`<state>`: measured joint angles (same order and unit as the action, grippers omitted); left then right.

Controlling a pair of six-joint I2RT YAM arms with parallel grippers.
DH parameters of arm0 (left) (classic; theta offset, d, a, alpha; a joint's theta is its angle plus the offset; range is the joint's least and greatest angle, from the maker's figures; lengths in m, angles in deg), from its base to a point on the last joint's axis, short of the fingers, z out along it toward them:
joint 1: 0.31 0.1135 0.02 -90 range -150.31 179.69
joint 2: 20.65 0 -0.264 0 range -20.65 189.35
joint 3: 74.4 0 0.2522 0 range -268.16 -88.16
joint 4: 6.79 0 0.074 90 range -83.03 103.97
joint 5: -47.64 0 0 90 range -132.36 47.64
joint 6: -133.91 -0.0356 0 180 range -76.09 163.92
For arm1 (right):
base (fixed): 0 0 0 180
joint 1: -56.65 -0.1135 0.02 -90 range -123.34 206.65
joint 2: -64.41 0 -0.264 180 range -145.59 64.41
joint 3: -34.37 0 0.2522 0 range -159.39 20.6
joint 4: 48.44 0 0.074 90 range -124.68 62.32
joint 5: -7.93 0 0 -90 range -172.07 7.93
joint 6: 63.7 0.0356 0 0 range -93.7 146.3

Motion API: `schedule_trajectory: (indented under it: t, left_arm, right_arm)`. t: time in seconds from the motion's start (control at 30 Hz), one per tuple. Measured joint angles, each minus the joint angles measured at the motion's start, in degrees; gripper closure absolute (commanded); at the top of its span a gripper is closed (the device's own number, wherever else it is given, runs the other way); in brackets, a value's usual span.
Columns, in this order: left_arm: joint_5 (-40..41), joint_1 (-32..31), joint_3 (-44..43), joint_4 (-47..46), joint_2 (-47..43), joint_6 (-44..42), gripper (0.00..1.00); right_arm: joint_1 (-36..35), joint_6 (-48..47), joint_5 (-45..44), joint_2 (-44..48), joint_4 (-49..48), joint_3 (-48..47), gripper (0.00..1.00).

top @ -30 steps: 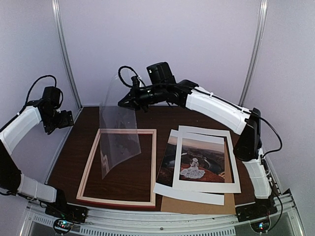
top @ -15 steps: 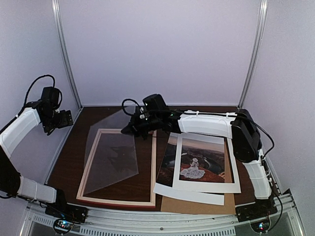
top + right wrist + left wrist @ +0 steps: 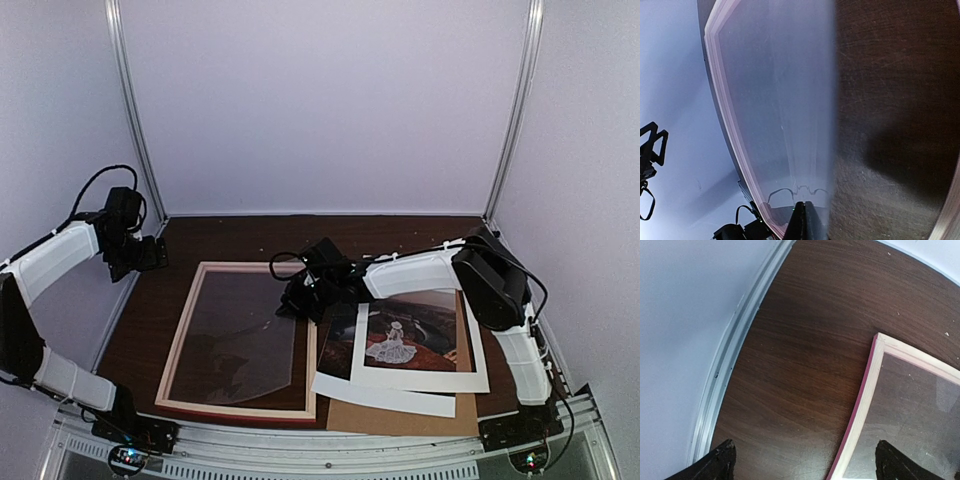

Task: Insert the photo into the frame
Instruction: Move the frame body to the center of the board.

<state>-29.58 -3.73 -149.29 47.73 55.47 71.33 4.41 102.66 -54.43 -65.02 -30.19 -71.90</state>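
Top external view, entries running left to right.

1. Left gripper (image 3: 148, 256): held over the far left corner of the table (image 3: 135, 335), jaws wide apart and holding nothing. Its wrist view shows both fingertips spread above bare wood and one corner of the frame. It has moved a few centimetres down and to the right over the last second.

2. Frame (image 3: 181, 333): pink moulding with pale inner edges, lying flat left of centre, in the same place as a second ago.

3. Clear sheet (image 3: 240, 335): a second ago it hung upright above the frame, and half a second ago it was tilted partway down. It now lies nearly flat inside the opening. Whether its right edge is fully seated cannot be told.

4. Right gripper (image 3: 292, 303): has come down with the sheet to the frame's right rail. The jaws are together, apparently pinched on the sheet's edge.

5. Photo (image 3: 395, 335): right of the frame and outside it, lying on a brown backing board (image 3: 400, 420). A white window mat (image 3: 415, 380) covers most of it.

Assessment: the glazing looks placed, but moving the photo has not begun. The right arm probably has to release the sheet first. The mat lying over the print is likely to complicate picking it up.
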Motion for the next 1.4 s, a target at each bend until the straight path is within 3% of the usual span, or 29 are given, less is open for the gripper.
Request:
schedule_trajectory:
  t: [0.47, 1.13, 1.23, 1.4]
  left_arm:
    - [-4.26, -2.75, 2.95, -3.13, 5.46, 0.17, 0.02]
    - [-6.93, -4.70, 6.12, -6.99, 8.85, 0.20, 0.03]
    - [-7.80, -4.85, 7.67, -7.85, 9.05, 0.37, 0.09]
    - [-9.62, -4.90, 9.20, -8.46, 11.61, 0.83, 0.28]
  right_arm:
    - [-0.02, -4.15, -2.71, 3.45, 0.26, 2.67, 1.00]
    - [-0.28, -2.73, -3.37, 3.72, -2.64, 4.81, 1.00]
    - [-0.28, -2.95, -3.32, 3.72, -2.58, 4.68, 1.00]
    - [-0.04, -4.28, -3.19, 3.72, -1.44, 3.48, 1.00]
